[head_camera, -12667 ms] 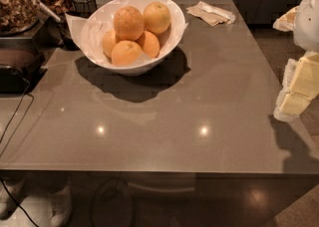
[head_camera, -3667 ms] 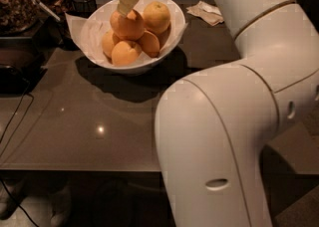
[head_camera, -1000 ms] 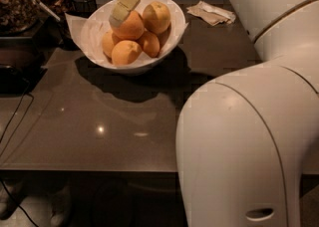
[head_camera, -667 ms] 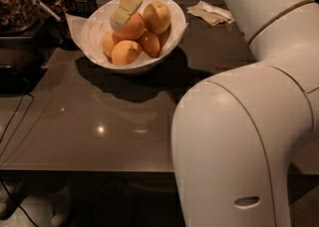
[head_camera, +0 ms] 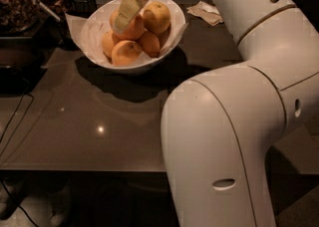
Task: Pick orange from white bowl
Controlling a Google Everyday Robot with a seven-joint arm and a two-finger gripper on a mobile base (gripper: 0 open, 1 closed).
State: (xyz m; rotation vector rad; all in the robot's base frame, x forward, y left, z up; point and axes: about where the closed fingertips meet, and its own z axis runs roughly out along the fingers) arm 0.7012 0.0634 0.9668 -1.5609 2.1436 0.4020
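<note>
bench [head_camera: 99, 136]: dark grey top carrying everything; the bowl stands toward its far left, where the arm can reach it from this side.
arm [head_camera: 224, 136]: big white links fill the right of the view, with the elbow close to the camera. The forearm runs back over the bench so that the wrist meets the bowl from above.
white bowl [head_camera: 139, 65]: wide flared rim, with paper lining [head_camera: 82, 29] poking out on the left; it keeps the fruit heaped in one place.
orange [head_camera: 135, 28]: deep orange, lying in the white bowl on top of the heap. It is propped by the smaller oranges [head_camera: 125, 53] and touches the paler orange [head_camera: 156, 17] on its right (topmost, so likely the easiest to take).
gripper [head_camera: 124, 14]: cream-coloured, tilted down across the orange's left face; I cannot tell whether it has closed on the fruit.
step, as I judge it: the grasp is being made and the orange is not yet lifted out.
</note>
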